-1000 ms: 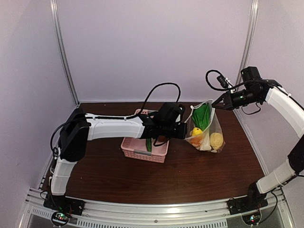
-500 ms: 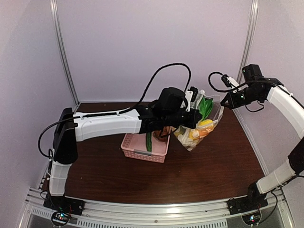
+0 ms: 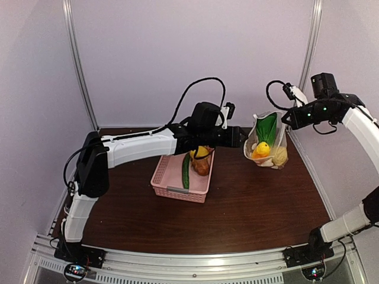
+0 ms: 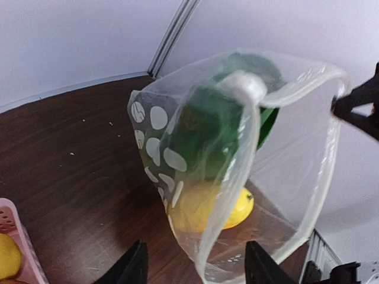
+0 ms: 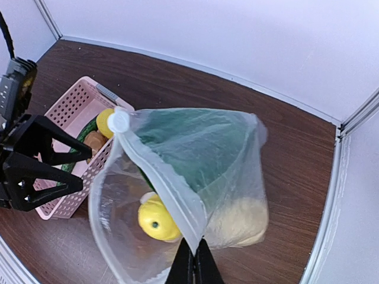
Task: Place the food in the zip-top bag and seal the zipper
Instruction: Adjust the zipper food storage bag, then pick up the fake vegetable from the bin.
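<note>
The zip-top bag [image 3: 266,142] hangs off the table from my right gripper [image 3: 286,121], which is shut on its mouth edge [image 5: 194,260]. The zipper [image 5: 159,176] runs up from the pinch to a white end piece and the mouth gapes. Inside are a yellow lemon [image 5: 157,219], a green leafy vegetable [image 5: 189,142] and a pale yellow piece [image 5: 243,222]. My left gripper [image 3: 240,137] is open just left of the bag [image 4: 237,148], holding nothing; its fingers [image 4: 135,267] frame the bag's bottom. In the basket lie a cucumber [image 3: 185,171], a lemon [image 3: 201,152] and a brown piece [image 3: 202,166].
The pink lattice basket [image 3: 172,184] stands at mid table under my left forearm. Brown tabletop [image 3: 249,207] shows in front of and beneath the bag. White walls and metal corner posts close the back and sides.
My left gripper has opened, let go of the bag's mouth and moved up. The right gripper has carried the bag up and to the right; it hangs from that gripper alone.
</note>
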`<state>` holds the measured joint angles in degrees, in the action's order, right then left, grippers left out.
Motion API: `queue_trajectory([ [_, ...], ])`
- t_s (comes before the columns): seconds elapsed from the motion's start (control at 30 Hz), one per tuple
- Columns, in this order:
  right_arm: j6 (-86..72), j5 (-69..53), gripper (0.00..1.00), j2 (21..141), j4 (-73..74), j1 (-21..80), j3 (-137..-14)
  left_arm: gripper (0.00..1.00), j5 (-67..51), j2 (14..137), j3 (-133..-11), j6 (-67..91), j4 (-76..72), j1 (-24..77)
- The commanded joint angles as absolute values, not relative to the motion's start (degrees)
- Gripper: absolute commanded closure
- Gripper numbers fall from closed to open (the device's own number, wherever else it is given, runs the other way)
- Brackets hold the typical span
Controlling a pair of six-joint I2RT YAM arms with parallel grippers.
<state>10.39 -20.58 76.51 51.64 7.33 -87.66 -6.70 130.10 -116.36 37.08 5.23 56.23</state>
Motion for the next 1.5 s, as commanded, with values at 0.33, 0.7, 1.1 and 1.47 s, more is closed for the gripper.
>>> queue_trajectory([
  [0.33, 13.1, -31.7, 1.00, 82.8, 51.6, 13.8, -79.9, 0.22, -1.7, 119.6, -106.3, 28.0, 21.2, 52.5],
  [0.7, 14.6, -31.8, 1.00, 78.4, 47.8, 14.0, -72.1, 0.12, 6.4, 116.3, -96.6, 23.4, 29.0, 45.6],
  [1.1, 14.3, -29.9, 1.00, 74.6, 45.7, 13.9, -68.8, 0.11, -8.8, 122.7, -101.5, 26.9, 27.7, 41.7],
  [1.47, 14.2, -29.9, 1.00, 74.2, 45.4, 13.9, -68.0, 0.07, -12.1, 130.2, -106.1, 29.5, 25.2, 41.7],
])
